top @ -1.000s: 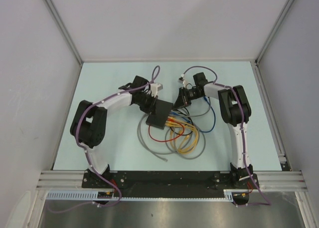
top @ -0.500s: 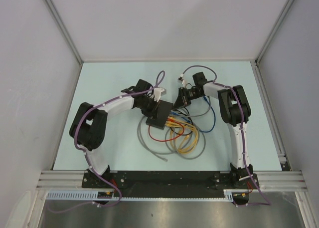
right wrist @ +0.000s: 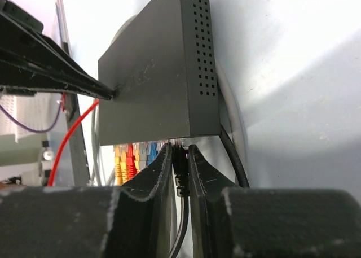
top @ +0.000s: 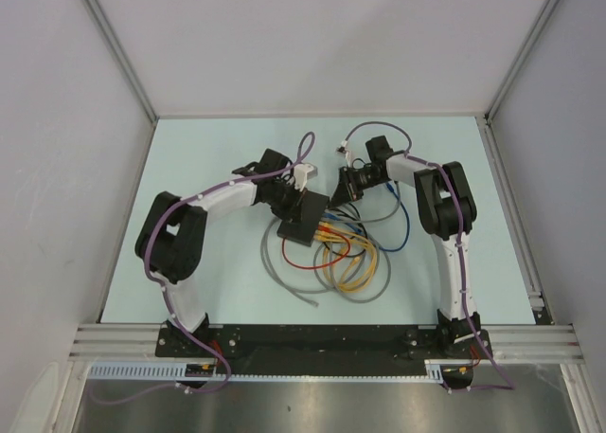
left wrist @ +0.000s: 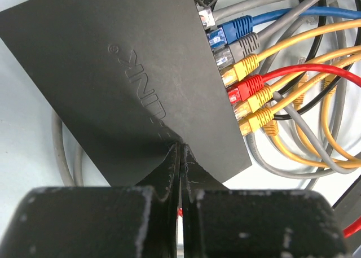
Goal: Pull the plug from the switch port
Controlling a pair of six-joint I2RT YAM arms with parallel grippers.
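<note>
Switch pinned under shut left hand; plug clamped in right hand, best drawn straight back toward wrist, untwisted.

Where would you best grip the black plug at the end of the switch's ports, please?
Pinch the black plug by its body just outside the switch, coming straight at the port edge: it sticks straight out, and coloured plugs crowd one side.
</note>
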